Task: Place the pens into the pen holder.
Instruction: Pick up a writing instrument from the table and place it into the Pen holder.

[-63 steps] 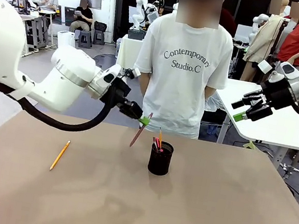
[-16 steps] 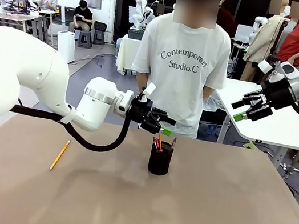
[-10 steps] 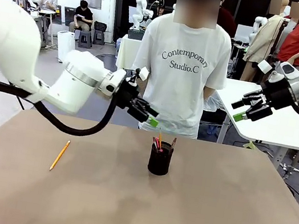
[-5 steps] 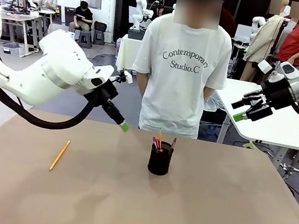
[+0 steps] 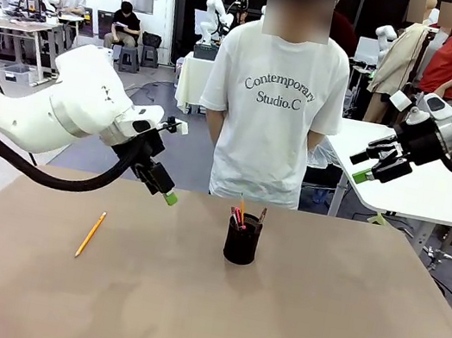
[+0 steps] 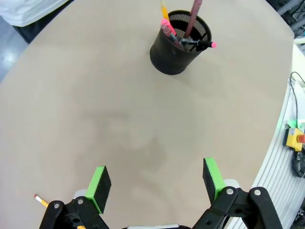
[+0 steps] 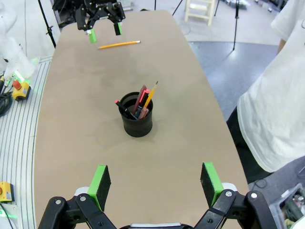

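Pens [image 5: 240,214] stand in the holder [image 5: 241,242] mid-way across the table [image 5: 338,329] and one yellow pencil [image 5: 90,234] lies flat toward the left, so the left gripper [image 5: 165,193], spread and empty between them (right gripper [image 5: 375,166] likewise spread, idle aloft), should next drop astride that pencil.

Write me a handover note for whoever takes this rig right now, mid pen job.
The left gripper is open and empty, raised well above the table's far left part, between the yellow pen and the holder.
The right gripper is open and empty, raised at the right side, well clear of the holder.
The holder stands upright near the middle of the table.
Done: several pens stand in the holder.
Left: the yellow pen lies flat on the table's left side, apart from the holder. It is probably a pick for the left arm, which is nearest.
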### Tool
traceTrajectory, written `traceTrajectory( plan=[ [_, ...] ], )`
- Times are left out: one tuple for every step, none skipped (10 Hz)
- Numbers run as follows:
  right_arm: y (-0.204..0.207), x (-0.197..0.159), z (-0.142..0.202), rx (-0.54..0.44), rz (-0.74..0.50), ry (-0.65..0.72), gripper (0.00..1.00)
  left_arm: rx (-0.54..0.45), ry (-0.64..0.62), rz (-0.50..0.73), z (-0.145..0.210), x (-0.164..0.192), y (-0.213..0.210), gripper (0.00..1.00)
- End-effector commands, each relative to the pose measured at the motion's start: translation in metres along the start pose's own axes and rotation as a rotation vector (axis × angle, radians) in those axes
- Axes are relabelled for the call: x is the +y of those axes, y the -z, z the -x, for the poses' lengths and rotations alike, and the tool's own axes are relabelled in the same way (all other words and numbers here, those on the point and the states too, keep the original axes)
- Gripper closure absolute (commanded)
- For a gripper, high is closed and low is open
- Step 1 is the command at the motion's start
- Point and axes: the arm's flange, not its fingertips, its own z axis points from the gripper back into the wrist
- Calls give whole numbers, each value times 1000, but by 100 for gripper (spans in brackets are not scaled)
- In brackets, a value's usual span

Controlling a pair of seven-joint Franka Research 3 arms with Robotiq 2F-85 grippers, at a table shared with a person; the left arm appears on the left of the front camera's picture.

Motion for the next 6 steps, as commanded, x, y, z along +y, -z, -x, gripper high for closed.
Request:
traceTrajectory(
  plan=[
    [-1,0,-2,0,3,-4,0,-18,33,4,-1,-1,-1,0],
    [-1,0,-2,0,3,-4,0,-18,33,4,-1,-1,-1,0],
    [-1,0,-2,0,3,-4,0,-18,33,4,-1,-1,-1,0],
    [-1,0,-2,0,3,-4,0,-1,12,2,-2,-3,1,0],
    [-1,0,-2,0,3,-4,0,87,-80,-78,3,2,2,0],
    [-1,0,-2,0,3,-4,0,168,-151,-170,8,7,0,0]
  ],
)
